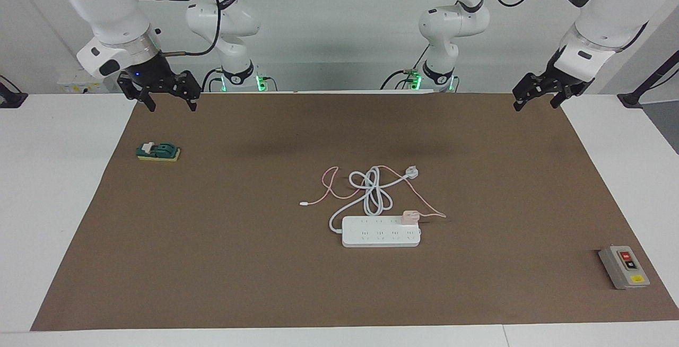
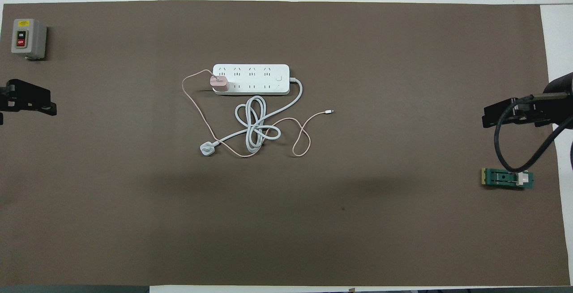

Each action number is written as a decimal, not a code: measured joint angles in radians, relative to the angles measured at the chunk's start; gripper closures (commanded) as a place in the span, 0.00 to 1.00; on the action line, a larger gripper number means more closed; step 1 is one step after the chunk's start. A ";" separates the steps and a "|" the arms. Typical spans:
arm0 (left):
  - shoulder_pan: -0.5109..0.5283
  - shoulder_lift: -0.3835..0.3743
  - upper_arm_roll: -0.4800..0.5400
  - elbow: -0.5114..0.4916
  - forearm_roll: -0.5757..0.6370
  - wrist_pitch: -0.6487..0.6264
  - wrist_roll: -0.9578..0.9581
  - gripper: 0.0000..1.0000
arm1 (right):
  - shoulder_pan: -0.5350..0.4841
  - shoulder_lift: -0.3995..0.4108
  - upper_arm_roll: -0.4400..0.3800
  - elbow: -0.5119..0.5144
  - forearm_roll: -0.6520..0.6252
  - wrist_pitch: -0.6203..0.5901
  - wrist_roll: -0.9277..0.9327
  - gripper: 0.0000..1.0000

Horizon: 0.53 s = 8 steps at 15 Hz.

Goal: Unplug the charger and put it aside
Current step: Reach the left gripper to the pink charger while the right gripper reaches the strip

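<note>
Arm shells: glossy white, rounded segments with dark grey to black joint bands.
Wrist ring: bare silver metal band above the right gripper (image 1: 168, 92).
Grippers: black, angular, two-fingered; the left gripper (image 1: 537, 96) hangs from a white housing with a dark oval inset.
Indicator: small blue light on the right gripper's black body.
Cables: black, looping along each arm to the wrist.
Bases: green glow at the foot of both.

Bright, even light from above me, soft diffuse shadows on the brown mat (image 1: 212, 241) beneath my arms, no glare, both views sharp, edges undistorted
</note>
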 measured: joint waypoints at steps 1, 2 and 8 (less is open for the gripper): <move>-0.001 -0.001 -0.003 0.000 0.000 0.018 -0.080 0.00 | 0.002 -0.001 0.003 -0.011 0.002 0.014 0.030 0.00; -0.002 -0.001 -0.006 -0.002 0.000 0.036 -0.154 0.00 | 0.008 -0.001 0.007 -0.027 0.010 0.040 0.074 0.00; -0.083 0.072 -0.020 -0.029 -0.001 0.167 -0.816 0.00 | 0.145 0.085 0.021 -0.099 0.170 0.216 0.533 0.00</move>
